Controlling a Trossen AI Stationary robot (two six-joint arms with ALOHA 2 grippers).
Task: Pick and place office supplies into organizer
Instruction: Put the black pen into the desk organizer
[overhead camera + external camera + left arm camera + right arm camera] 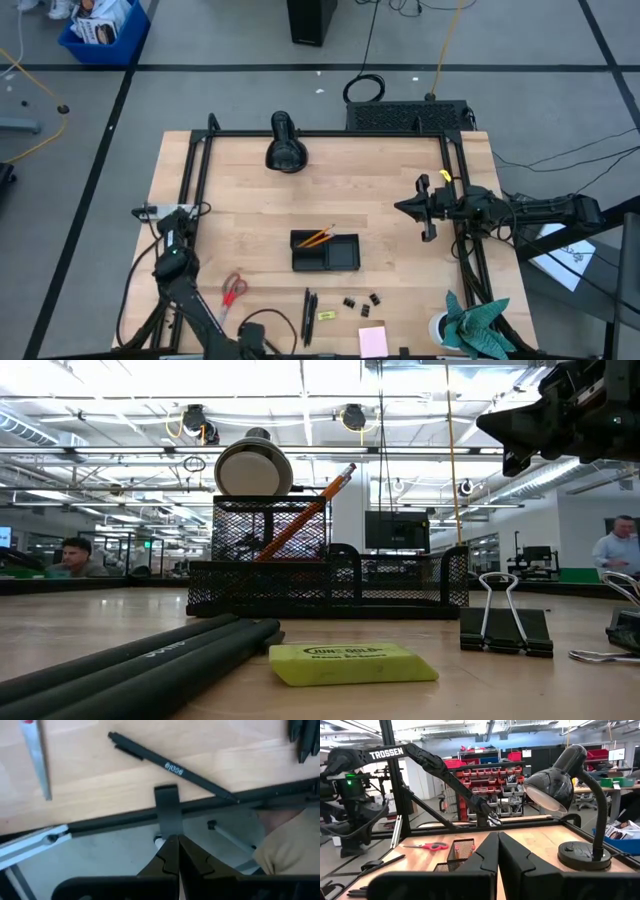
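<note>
Nearest in the low view, the yellow eraser [352, 663] lies at lower centre of the frame, its printed label showing the word "GOLD". Left of it lie black pens [140, 665], one bearing small pale lettering I cannot make out. In the high view three pens [309, 317] lie side by side at the lower centre, and a fourth pen [172, 768], with white print I cannot read, shows in the left wrist view. Three binder clips [362, 301] sit right of the eraser, and one pink sticky-note pad [373, 341] lies at the bottom edge. One pair of red-handled scissors [234, 290] lies at lower left on the surface [240, 200].

The left gripper [177, 865] hangs past the surface's near edge at the frame's bottom, jaws fully closed and empty.

At centre sits the black mesh organizer [325, 251], with two orange pencils [318, 238] standing tilted in its left compartment.

The right gripper [404, 208] hovers at middle right, jaws closed, holding nothing. Behind, a black desk lamp [285, 145] stands at upper centre. The left arm's link reads "TROSSEN" [386, 754].
</note>
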